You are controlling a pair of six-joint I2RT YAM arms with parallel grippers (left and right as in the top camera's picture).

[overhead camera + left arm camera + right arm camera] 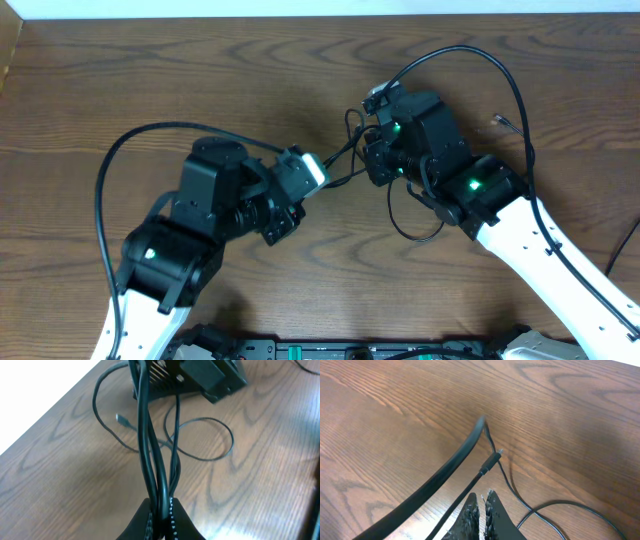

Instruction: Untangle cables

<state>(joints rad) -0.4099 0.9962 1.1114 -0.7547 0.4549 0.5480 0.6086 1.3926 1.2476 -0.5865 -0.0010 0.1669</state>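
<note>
1. Overhead: the left claw [330, 178] sits just left of the right claw [370, 155], and the two nearly meet above the table [150, 70]. The cables [347, 160] stretch between them. One slack loop [412, 228] lies on the wood below the right claw.
2. Left wrist: the left claw [162, 520] is clenched on a bundle of cables [150, 455], which rises taut toward the black housing [210, 377] behind the right claw. Near that housing, a loop [210, 440] and a small plug [121, 420] rest on the table.
3. Right wrist: the right claw [482, 510] has its fingers pressed together. Whether any cord is pinched cannot be told. A thin cable ending in a plug [490, 464] passes just left of the right claw.
</note>
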